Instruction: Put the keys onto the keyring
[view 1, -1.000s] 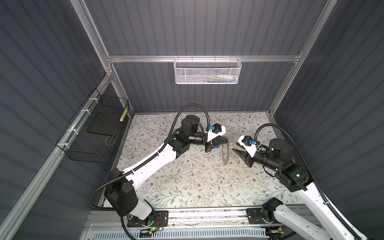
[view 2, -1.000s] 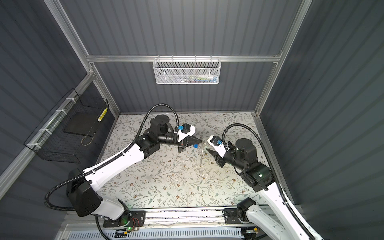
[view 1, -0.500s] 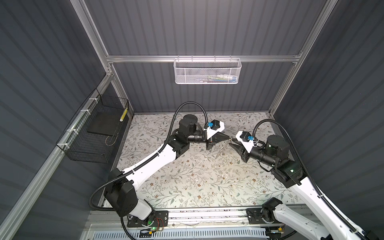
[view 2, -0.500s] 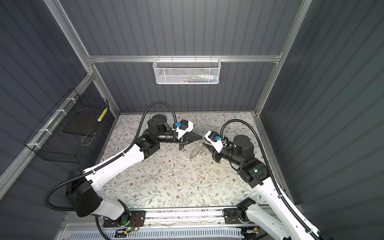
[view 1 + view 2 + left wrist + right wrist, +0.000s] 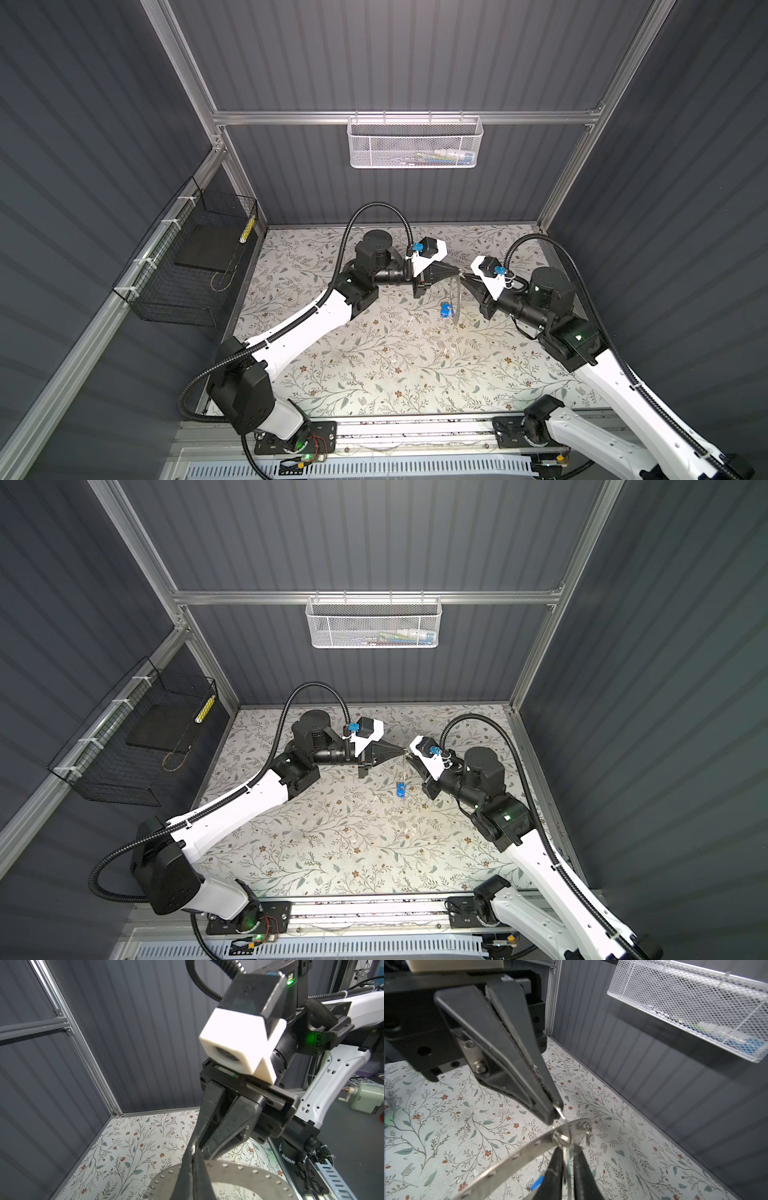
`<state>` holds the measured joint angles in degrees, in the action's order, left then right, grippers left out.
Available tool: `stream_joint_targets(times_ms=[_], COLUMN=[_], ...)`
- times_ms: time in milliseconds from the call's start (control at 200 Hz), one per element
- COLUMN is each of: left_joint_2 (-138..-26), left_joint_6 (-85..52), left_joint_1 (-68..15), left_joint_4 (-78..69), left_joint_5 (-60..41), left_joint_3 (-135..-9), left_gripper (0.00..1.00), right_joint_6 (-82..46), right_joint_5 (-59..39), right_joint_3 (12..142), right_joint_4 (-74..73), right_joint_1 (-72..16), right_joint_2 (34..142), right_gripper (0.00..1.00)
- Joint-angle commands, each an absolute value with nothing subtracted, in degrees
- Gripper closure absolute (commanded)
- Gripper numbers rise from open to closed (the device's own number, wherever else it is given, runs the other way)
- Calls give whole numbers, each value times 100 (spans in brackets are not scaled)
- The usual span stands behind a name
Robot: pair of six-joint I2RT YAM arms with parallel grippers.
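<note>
The keyring [image 5: 249,1176], a wide flat grey ring with small holes, hangs upright over the floral mat, edge-on in both top views [image 5: 456,303]. My left gripper [image 5: 459,272] is shut on a small wire loop at the ring's top edge [image 5: 560,1114]. A blue-headed key [image 5: 445,309] [image 5: 536,1184] dangles from the ring. My right gripper [image 5: 568,1154] meets the ring from the opposite side. Its jaws are closed to a slit on a thin whitish-headed key [image 5: 568,1164] that hangs edge-on from a small ring. The two grippers' tips nearly touch [image 5: 409,757].
A white mesh basket [image 5: 415,143] holding small items hangs on the back wall. A black wire basket [image 5: 195,257] is fixed to the left wall. The floral mat [image 5: 374,365] covers the floor between the grey walls, with a rail along the front.
My right gripper has swung in toward the left gripper and the ring, and its jaws have narrowed. The left gripper stays shut, and the ring has shifted slightly toward the back.
</note>
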<state>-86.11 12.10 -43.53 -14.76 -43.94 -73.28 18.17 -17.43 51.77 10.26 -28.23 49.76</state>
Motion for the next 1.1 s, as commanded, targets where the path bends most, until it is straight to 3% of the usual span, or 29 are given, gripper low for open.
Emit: stream_joint_targets(times_ms=[0, 180, 380, 695, 1095], left_joint_2=[-8464, -8456, -8466, -8484, -8306], left_joint_6=[997, 906, 870, 818, 1159], left_joint_1=[-4383, -4379, -4377, -4381, -4351], left_joint_4=[-1910, -2085, -2205, -2402, -1978], left_joint_5=[-4351, -4320, -4244, -4106, -4065], left_joint_3=[-7278, -7232, -7149, -7018, -6953], left_gripper=[100, 100, 100, 100, 100], right_joint_6=[1793, 1793, 1864, 2294, 2286], right_joint_5=[-1669, -1695, -1780, -958, -649], right_joint_3=[5203, 5192, 5211, 5520, 5644], right_joint_4=[896, 861, 833, 1257, 1525], right_joint_1=[-2860, -2883, -2977, -3599, -3612], right_joint_2=[5053, 5105, 5117, 5316, 5020], right_gripper=[86, 88, 100, 100, 100])
